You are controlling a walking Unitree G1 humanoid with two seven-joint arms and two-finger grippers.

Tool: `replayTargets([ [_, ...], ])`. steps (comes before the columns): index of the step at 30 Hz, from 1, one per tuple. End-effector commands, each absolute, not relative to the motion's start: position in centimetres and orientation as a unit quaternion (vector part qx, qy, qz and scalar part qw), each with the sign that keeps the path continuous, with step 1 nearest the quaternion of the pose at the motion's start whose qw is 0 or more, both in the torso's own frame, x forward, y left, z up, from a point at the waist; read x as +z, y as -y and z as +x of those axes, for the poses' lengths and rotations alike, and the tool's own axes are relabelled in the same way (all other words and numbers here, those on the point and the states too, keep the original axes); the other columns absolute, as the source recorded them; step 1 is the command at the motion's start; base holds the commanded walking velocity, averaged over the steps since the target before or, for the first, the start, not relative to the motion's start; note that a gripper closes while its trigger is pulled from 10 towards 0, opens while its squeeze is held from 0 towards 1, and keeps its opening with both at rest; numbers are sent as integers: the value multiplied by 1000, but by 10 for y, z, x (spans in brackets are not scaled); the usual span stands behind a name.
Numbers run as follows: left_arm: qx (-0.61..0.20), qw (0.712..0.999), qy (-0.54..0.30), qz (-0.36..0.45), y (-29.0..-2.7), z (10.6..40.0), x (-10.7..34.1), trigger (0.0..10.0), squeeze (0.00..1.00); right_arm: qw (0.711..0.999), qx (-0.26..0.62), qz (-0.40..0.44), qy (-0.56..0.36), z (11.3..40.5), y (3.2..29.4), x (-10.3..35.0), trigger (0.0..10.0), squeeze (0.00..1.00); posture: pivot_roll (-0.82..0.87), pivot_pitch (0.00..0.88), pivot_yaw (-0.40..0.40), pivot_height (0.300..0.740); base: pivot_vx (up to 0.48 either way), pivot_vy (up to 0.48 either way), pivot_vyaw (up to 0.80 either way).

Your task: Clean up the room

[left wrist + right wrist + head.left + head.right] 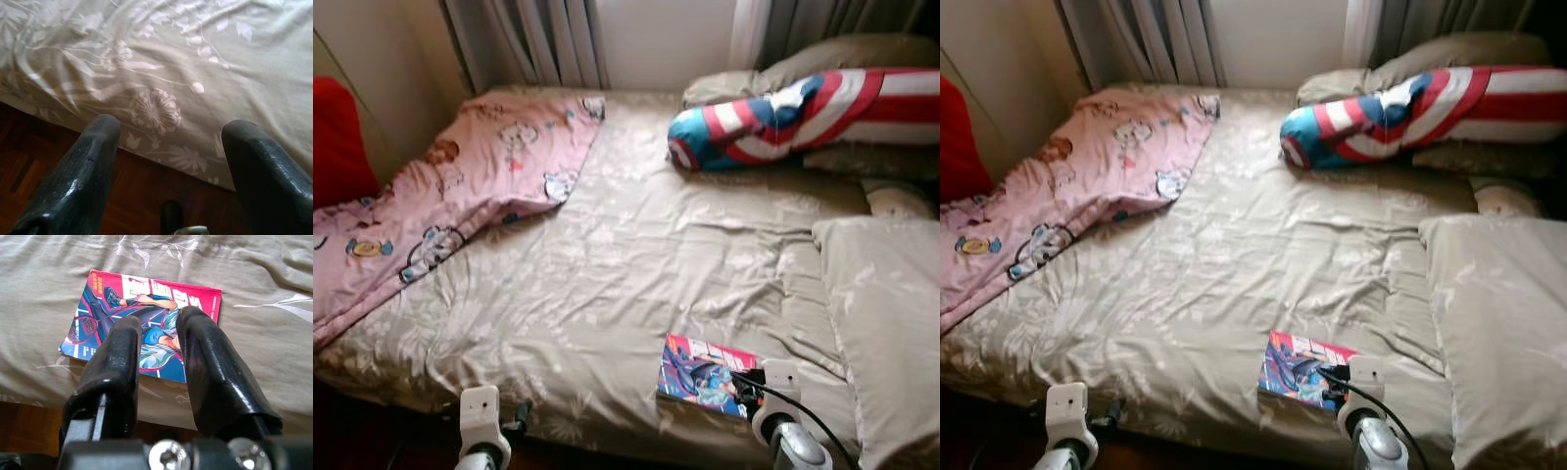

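Bedroom clutter is what's being dealt with, and the bed (pixel 636 264) takes up nearly everything in front of the robot, its beige flowered sheet rumpled from the window end down to the near edge. A pink cartoon blanket (pixel 460 186) lies bunched along the bed's left side, reaching up toward the far left corner. At the far right corner a red, white and blue striped bolster (pixel 803 113) rests against a beige pillow (pixel 847 54), and a second, larger pillow (pixel 886 323) runs down the right edge. Smallest of the lot is a comic book (pixel 705 374), lying flat and face up close to the near edge, right of the middle. The right gripper (pixel 159 347) hangs just above that book, its two fingers a narrow gap apart and closed on nothing, the cover showing between them. The left gripper (pixel 168 142) is over the near edge farther left, fingers spread wide and empty, with dark wood floor (pixel 29 161) below. I'd say the step in hand is fetching the book off the bed. Next it would need to come down and catch the book by its near edge, since a thin book flat on soft bedding gives little to pinch.
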State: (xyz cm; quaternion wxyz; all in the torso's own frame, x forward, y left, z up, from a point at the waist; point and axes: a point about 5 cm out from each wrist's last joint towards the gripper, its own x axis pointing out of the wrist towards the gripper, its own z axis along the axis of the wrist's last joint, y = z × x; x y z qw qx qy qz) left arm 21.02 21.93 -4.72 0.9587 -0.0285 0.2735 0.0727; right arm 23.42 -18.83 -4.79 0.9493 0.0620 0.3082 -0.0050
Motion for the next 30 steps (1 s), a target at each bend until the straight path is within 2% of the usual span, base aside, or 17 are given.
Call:
replayTargets([
  [1, 76, 947, -312, -25, -224, 200, -57, 10000, 0, 938, -8, 65, -339, 221, 188, -58, 10000, 0, -59, 0, 37, 740, 0, 0, 0],
  [8, 82, 923, -376, -20, -227, 185, -70, 10000, 0, 924, -32, 65, -375, 207, 192, -68, 10000, 0, -85, 0, 48, 740, 0, 0, 0],
  [12, 81, 921, -381, -22, -226, 183, -72, 10000, 0, 911, -42, 62, -406, 191, 197, -77, 10000, 0, -82, 0, 47, 740, 0, 0, 0],
  [19, 86, 913, -398, -25, -228, 176, -76, 10000, 0, 902, -32, 47, -429, 180, 199, -82, 10000, 0, -76, 0, 41, 740, 0, 0, 0],
  [25, 86, 904, -418, -21, -229, 166, -81, 10000, 0, 898, -36, 47, -437, 175, 195, -85, 10000, 0, -77, 3, 42, 740, 0, 0, 765],
  [30, 84, 899, -430, -19, -229, 160, -84, 10000, 0, 894, -43, 57, -442, 171, 195, -87, 10000, 0, -77, 13, 43, 740, 0, 0, 0],
])
